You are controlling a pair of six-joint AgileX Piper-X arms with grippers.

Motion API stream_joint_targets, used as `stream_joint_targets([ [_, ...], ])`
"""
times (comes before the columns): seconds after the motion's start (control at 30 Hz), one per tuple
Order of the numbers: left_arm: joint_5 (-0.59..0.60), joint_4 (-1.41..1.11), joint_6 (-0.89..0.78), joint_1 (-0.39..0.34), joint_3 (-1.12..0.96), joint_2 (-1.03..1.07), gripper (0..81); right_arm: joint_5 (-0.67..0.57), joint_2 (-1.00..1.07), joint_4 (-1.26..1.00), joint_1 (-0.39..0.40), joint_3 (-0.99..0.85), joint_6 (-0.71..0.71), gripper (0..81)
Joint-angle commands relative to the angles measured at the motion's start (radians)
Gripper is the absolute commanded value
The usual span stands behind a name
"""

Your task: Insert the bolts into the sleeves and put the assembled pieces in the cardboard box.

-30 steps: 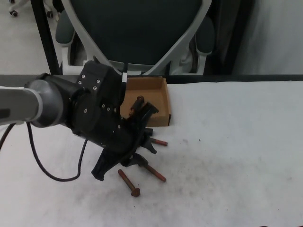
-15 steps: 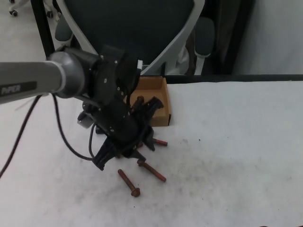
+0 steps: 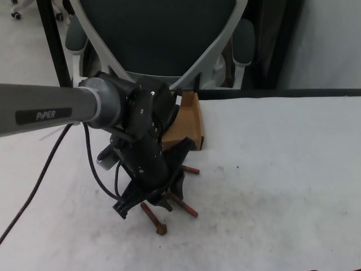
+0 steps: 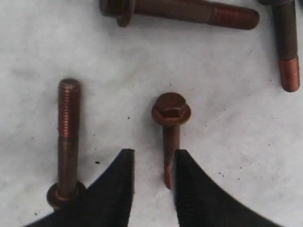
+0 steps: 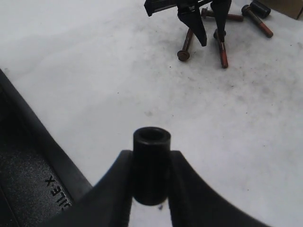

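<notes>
My left fingers (image 4: 124,189) narrow, astride bolt (image 4: 171,124) | my right fingers (image 5: 118,189) grip sleeve (image 5: 151,165) | insertion and cardboard box (image 3: 190,121) drop not yet done, I judge

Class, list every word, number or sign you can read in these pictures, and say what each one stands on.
On the left arm's grey tube: a short maker's label, pale letters on a dark patch; a brand mark, so not quoted.
On the dark surface in the right wrist view: pale letters, tilted and cut off; not readable.
On the bolts, sleeve and cardboard box: none seen.
</notes>
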Motion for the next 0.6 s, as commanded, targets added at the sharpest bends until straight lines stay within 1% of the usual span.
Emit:
stream_joint_targets([
  [0.0, -0.013, -0.007, -0.007, 0.001, -0.009, 0.002, 27.5, -0.004, -0.008, -0.005, 0.003, -0.004, -0.031, 0.3],
  [0.17, 0.005, -0.054, -0.016, 0.001, -0.009, 0.031, 27.5, -0.004, -0.008, -0.026, 0.003, -0.004, -0.082, 0.3],
  [0.27, 0.000, -0.092, -0.031, 0.001, -0.009, 0.041, 27.5, -0.004, -0.008, -0.056, 0.003, -0.004, -0.083, 0.3],
  [0.57, -0.073, -0.105, -0.031, 0.002, -0.009, 0.044, 27.4, -0.004, -0.008, -0.059, 0.003, -0.004, -0.083, 0.3],
])
